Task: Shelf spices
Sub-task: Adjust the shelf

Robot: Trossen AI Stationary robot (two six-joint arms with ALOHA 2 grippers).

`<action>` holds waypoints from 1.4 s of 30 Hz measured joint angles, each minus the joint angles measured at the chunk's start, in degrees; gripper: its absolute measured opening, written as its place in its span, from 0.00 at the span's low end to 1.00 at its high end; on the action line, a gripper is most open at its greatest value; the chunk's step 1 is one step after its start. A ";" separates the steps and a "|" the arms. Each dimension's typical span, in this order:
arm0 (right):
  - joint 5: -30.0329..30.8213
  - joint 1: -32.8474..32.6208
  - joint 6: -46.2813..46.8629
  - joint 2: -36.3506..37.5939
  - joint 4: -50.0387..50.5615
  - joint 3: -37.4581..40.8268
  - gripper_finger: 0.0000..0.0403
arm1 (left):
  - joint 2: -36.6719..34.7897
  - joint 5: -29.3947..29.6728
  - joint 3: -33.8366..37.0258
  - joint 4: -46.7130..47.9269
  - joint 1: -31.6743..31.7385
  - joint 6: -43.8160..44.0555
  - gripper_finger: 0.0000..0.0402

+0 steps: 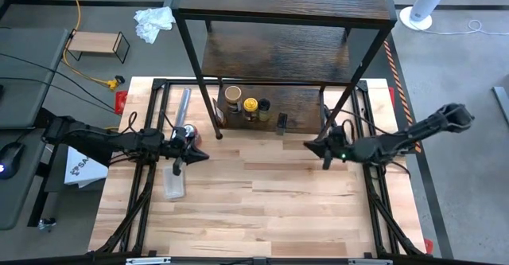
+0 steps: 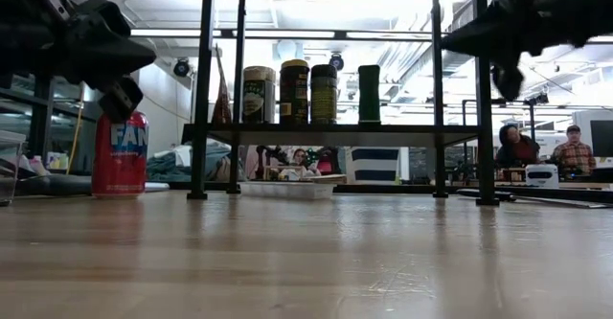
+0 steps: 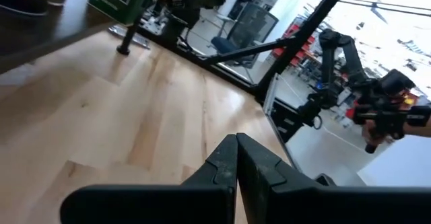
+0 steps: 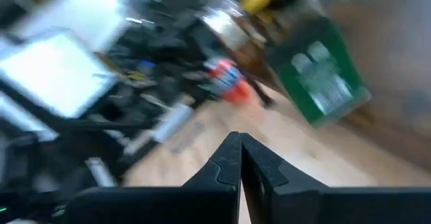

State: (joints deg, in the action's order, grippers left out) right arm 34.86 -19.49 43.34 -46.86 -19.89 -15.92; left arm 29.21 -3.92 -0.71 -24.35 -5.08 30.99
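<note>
So all four spices [image 1: 253, 108] sit in a row on the shelf's [image 1: 334, 102] bottom board, at the tabletop's back edge. Left gripper [image 1: 197, 155] and right gripper [image 1: 311, 145] hover over the tabletop, both pinched closed and seemingly empty, though the right wrist view is blurry.

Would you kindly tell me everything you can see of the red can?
The red can is a soda can, red with a blue and white logo and a silver top. It looks like metal. It stands upright on the wooden table, left of the shelf and outside its frame, beside a clear plastic piece. The shut left gripper hangs just by it, and nothing visibly grips it.
</note>
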 joint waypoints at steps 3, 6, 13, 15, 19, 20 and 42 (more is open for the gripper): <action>-11.82 6.45 -7.94 2.76 -12.22 5.56 0.00 | 0.05 1.48 -0.01 0.40 0.00 -0.77 0.00; -21.00 11.04 -12.23 4.46 -13.88 7.83 0.00 | 0.24 2.16 -0.04 1.23 0.00 -1.17 0.00; -34.01 16.46 -28.29 4.97 -5.70 8.30 0.00 | 0.46 2.27 -0.04 1.05 0.00 -1.23 0.00; -36.99 17.71 -29.98 4.95 -2.46 8.30 0.00 | 0.46 2.27 -0.04 1.04 0.00 -1.23 0.00; -40.95 18.67 -34.35 4.95 -0.90 8.33 0.00 | 0.46 2.27 -0.04 1.04 0.01 -1.21 0.00; -41.76 18.78 -35.66 4.97 -0.52 8.34 0.00 | 0.46 2.27 -0.04 1.06 0.01 -1.23 0.00; -13.08 18.84 -49.26 4.91 4.12 15.36 0.00 | 0.50 2.25 -0.04 1.04 0.02 -1.20 0.00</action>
State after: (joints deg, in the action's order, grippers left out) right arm 21.78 -0.64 -5.92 -41.96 -15.77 -0.56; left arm 29.71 -1.67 -0.75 -23.31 -5.06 29.79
